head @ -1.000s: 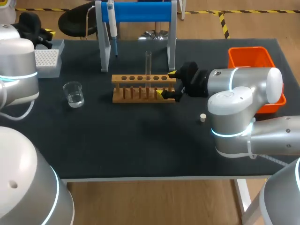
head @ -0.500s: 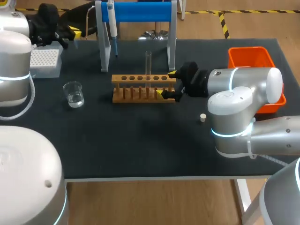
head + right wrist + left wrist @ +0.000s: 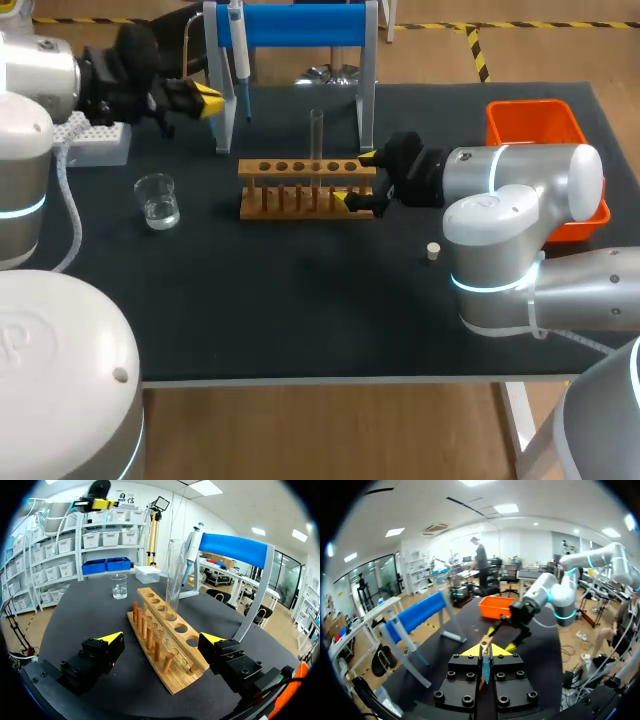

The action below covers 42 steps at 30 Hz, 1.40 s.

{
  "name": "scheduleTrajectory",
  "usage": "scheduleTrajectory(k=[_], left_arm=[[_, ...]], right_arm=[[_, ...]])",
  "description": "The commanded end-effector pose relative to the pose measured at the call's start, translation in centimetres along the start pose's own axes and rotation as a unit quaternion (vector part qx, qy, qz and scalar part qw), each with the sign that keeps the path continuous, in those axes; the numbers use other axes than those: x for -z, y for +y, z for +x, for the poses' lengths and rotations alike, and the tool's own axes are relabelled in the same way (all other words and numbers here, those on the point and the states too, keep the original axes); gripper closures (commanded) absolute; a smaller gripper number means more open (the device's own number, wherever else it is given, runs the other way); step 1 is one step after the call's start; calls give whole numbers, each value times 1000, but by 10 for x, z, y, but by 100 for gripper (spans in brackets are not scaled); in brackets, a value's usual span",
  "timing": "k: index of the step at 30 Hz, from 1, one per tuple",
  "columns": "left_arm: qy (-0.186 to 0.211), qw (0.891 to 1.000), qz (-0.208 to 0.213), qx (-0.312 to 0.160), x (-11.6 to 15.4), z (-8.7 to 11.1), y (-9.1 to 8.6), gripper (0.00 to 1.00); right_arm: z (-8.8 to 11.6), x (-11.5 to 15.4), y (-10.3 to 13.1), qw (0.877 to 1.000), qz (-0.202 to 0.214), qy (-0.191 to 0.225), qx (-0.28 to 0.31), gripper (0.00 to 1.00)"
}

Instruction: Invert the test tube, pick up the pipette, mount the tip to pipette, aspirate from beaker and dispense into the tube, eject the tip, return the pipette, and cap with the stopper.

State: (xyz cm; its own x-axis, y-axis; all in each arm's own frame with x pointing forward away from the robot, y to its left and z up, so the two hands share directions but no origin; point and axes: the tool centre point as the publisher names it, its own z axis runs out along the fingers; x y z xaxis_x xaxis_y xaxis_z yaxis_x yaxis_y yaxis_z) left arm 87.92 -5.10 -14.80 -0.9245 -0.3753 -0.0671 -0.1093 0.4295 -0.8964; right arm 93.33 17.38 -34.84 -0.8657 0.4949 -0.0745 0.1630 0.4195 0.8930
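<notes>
**Left pincer [image 3: 207, 100] shut on a small blue tip beside the hanging pipette [image 3: 239, 55]**

Its 2 yellow-tipped fingers lie closed with a thin blue pipette tip between them. They point across the table [image 3: 300, 300] toward the blue stand [image 3: 300, 25] and end just short of the stand's left post. The pipette hangs from the left end of the stand's top bar, long axis upright and tip down, just past that post from the pincer. So the pipette that the tip is to go on lies close ahead of the fingers and at right angles to them. I judge the fingers would have to stay closed on the tip to bring it to the pipette. The post is the likeliest thing to bump.

The right pincer [image 3: 355, 180] is open at the right end of the wooden rack [image 3: 300, 185], with 1 finger on each side. In the right wrist view neither finger clearly touches the wood. The glass tube [image 3: 317, 135] stands upright in the rack with no cap on it. The left arm is plainly the nearer to the pipette.

A beaker [image 3: 157, 200] of clear liquid stands left of the rack. The white tip box [image 3: 95, 140] sits behind the beaker, and the small stopper [image 3: 433, 251] lies alone near the right arm.
</notes>
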Motion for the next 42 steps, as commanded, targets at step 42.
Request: scheduleTrajectory(k=[42], left_arm=[[108, 993, -32, -32, -60, 47, -43, 100]], right_arm=[[-1, 30, 14, 999, -36, 31, 13, 0]])
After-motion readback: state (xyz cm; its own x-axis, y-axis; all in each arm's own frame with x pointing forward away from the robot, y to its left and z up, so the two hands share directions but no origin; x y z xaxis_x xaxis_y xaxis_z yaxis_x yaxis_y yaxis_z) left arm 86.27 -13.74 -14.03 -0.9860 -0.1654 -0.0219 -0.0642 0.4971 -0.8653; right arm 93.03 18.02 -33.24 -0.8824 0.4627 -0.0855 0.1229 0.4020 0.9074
